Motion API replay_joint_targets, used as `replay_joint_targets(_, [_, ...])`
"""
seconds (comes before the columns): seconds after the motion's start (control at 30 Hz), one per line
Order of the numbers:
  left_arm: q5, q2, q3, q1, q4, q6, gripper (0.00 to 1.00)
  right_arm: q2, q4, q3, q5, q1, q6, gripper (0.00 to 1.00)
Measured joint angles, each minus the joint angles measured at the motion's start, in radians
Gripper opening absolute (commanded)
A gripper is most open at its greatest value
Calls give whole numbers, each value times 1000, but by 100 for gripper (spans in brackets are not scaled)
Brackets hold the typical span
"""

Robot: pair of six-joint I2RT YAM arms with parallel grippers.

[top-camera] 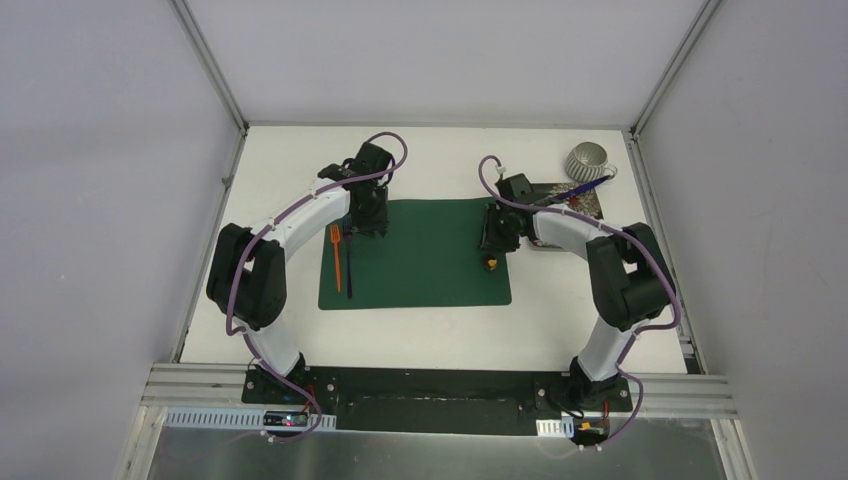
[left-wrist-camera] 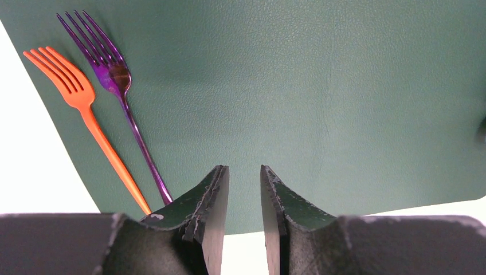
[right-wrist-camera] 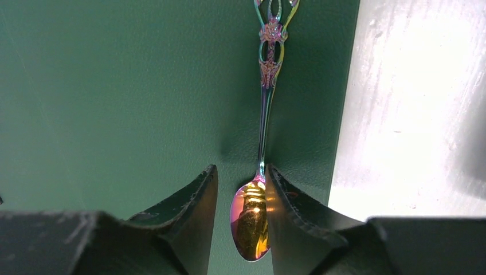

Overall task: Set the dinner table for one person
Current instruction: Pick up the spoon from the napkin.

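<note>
Setting for 1: spoon placement, right edge of placemat.
Right end effector apart, astride spoon bowl; left end effector apart, empty; surface underlies placemat. Next: lift right clear.

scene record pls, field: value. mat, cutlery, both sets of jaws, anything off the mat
dinner table: white
placemat: dark green, mid-table
forks: orange fork and purple fork side by side on mat's left part, orange nearer the edge
spoon: iridescent, by mat's right edge
left gripper: over mat beside forks, jaws apart, nothing between
right gripper: jaws either side of spoon bowl, grip unclear
off mat: grey ribbed cup, far right
</note>
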Motion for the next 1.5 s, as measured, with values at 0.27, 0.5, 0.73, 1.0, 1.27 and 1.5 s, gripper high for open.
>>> replay_joint_targets(0.27, [0, 0, -2, 0, 0, -2, 27, 22, -2, 26, 0, 12, -3, 27])
replay_joint_targets(0.5, [0, 0, -2, 0, 0, -2, 25, 38, -7, 39, 0, 18, -10, 22])
replay_joint_targets(0.73, [0, 0, -2, 0, 0, -2, 25, 65, -29, 64, 30, 23, -27, 29])
replay_joint_targets(1.0, [0, 0, -2, 0, 0, -3, 24, 88, -53, 92, 61, 36, -42, 15])
replay_joint_targets(1.27, [0, 0, -2, 0, 0, -3, 24, 80, -60, 105, 111, 72, -53, 0])
replay_joint_targets(1.5, [0, 0, -2, 0, 0, -3, 24, 48, -122, 116, 196, 79, -97, 0])
